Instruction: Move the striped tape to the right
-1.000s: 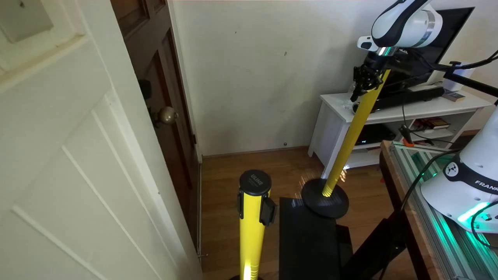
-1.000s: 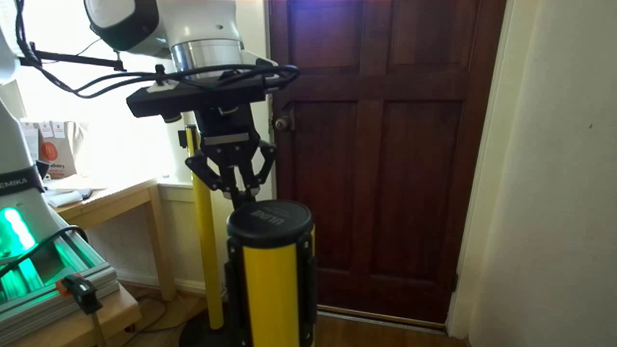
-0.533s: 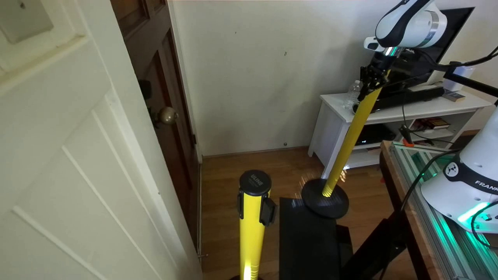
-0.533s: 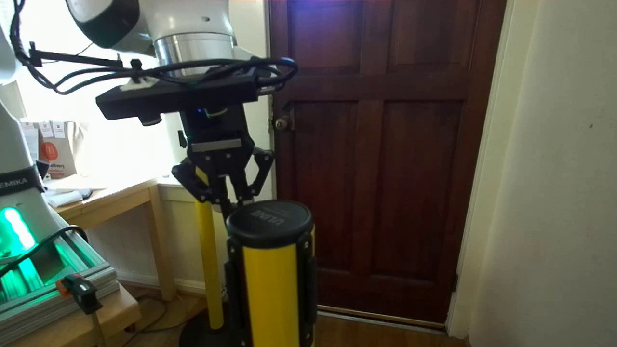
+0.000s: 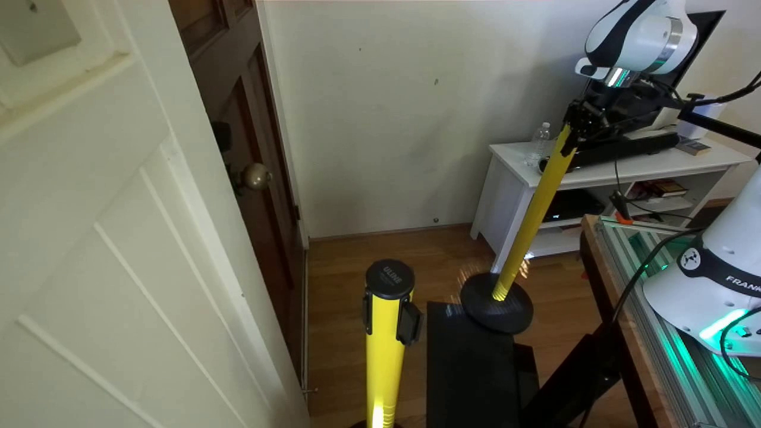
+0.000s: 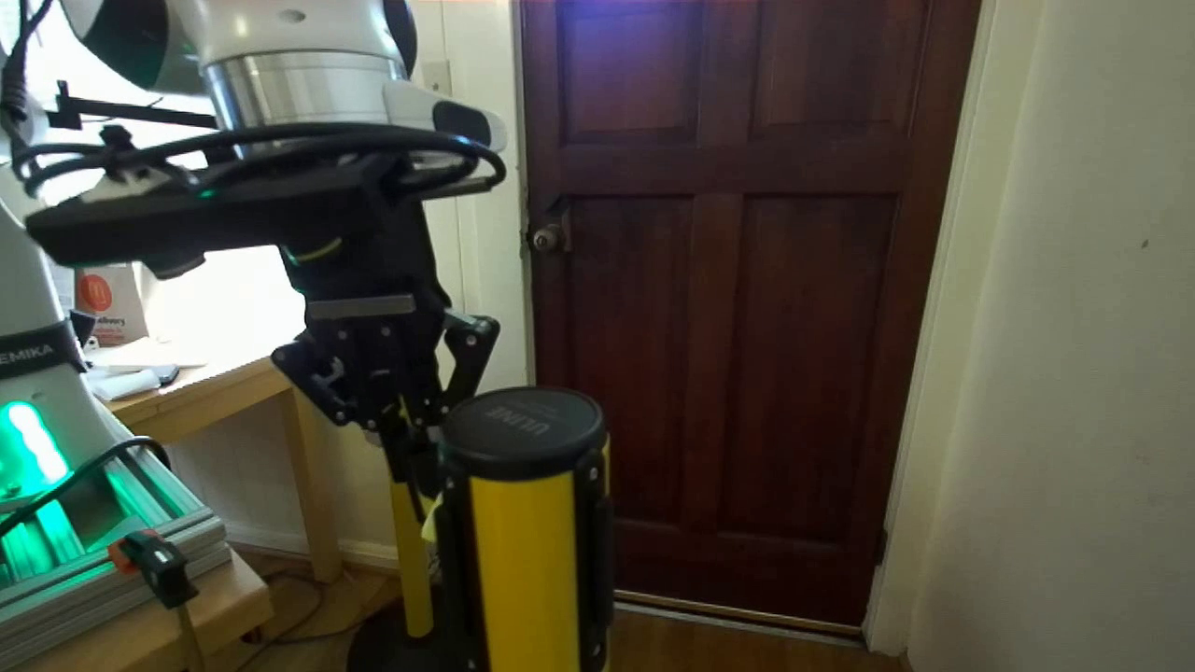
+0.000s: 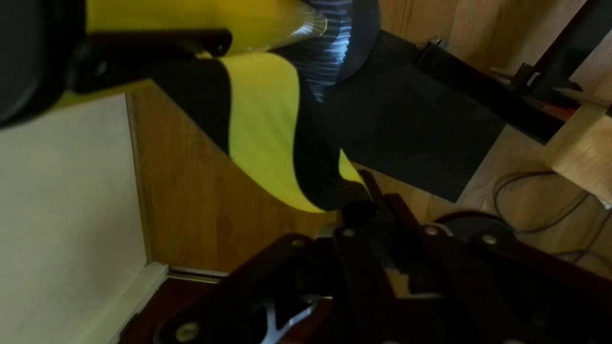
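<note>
In the wrist view, your gripper [image 7: 367, 200] has its jaws pinched on the striped tape [image 7: 263, 110], which runs off toward ten o'clock to a yellow post [image 7: 201, 19]. You can see it is flat and curvy, with fat slanted black and yellow stripes. In an exterior view, a small yellow bit [image 6: 430, 519] of it peeks out at five o'clock from your jaws.

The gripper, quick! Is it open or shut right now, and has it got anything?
Gripper: closed, holding the striped tape.
</note>
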Robot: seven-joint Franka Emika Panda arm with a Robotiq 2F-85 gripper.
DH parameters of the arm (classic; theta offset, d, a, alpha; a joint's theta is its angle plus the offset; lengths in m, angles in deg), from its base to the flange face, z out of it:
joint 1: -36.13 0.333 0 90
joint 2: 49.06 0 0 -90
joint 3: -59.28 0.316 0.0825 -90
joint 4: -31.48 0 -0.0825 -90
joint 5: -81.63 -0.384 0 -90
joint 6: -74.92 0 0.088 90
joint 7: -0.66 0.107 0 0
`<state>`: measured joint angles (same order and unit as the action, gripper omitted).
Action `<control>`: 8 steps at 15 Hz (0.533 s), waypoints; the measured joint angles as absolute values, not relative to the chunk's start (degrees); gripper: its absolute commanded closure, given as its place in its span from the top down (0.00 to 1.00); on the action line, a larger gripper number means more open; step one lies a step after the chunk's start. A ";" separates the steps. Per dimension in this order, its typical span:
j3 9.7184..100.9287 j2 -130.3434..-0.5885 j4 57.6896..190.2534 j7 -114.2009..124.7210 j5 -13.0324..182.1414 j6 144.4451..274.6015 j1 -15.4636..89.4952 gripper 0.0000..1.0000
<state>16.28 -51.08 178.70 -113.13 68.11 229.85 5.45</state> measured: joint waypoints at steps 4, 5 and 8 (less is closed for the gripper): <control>15.44 -51.08 177.71 -113.38 67.08 229.37 4.34 0.50; 15.39 -51.08 177.63 -113.38 67.08 229.37 4.22 0.58; 16.14 -51.07 177.83 -113.38 67.14 229.36 4.75 0.78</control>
